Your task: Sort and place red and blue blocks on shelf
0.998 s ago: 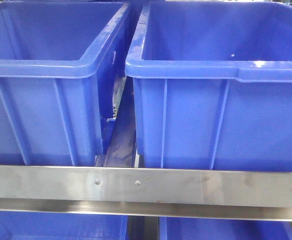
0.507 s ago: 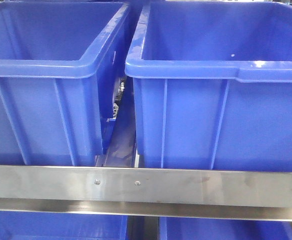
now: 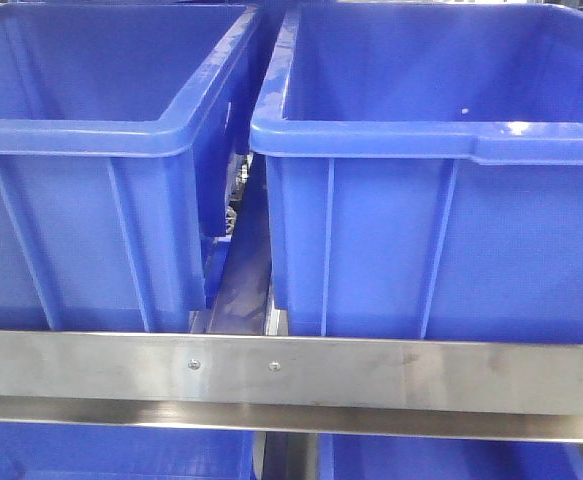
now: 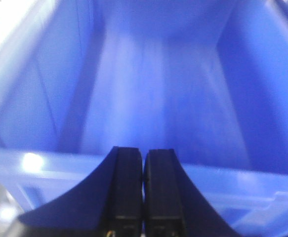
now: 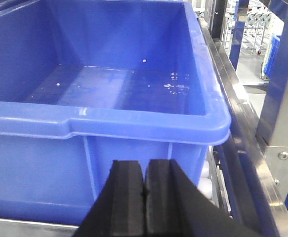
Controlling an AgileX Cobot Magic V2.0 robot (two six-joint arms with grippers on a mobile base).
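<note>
left tool [image 4: 143,197]: 2 matte black flat fingers, flared bases | right tool [image 5: 144,197]: 2 matte black fingers, ribbed inner edges

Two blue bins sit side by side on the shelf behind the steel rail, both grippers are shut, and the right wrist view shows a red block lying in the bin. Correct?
Not quite. In the right wrist view the bin holds no red block, only small white specks on its floor. The rest stands: two bins behind the rail, left gripper and right gripper both shut.
</note>
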